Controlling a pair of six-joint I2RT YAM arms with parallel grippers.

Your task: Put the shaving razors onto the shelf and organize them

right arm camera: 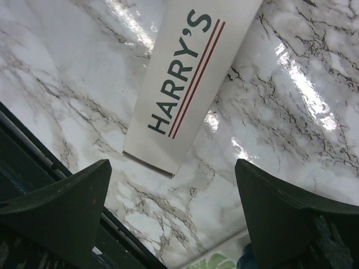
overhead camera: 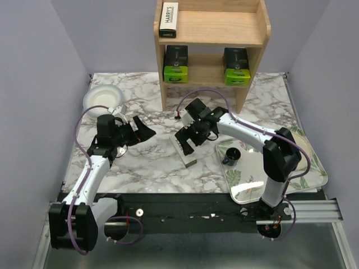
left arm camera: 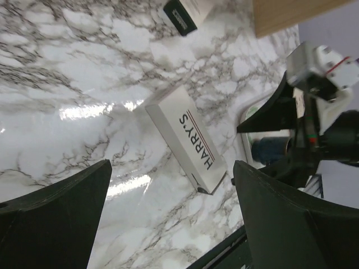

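Though right claw [right arm camera: 173,182] agape, empty: slim white red-striped HARRY'S box [right arm camera: 185,84] below, perhaps dark-ended.

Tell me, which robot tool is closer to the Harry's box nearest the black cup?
Right. The right tool hangs over the box, open fingers either side. The left tool sits off to its left, apart.

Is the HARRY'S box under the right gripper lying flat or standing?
The HARRY'S box lies flat, printed face up on the marble table; the right gripper hangs open above it.
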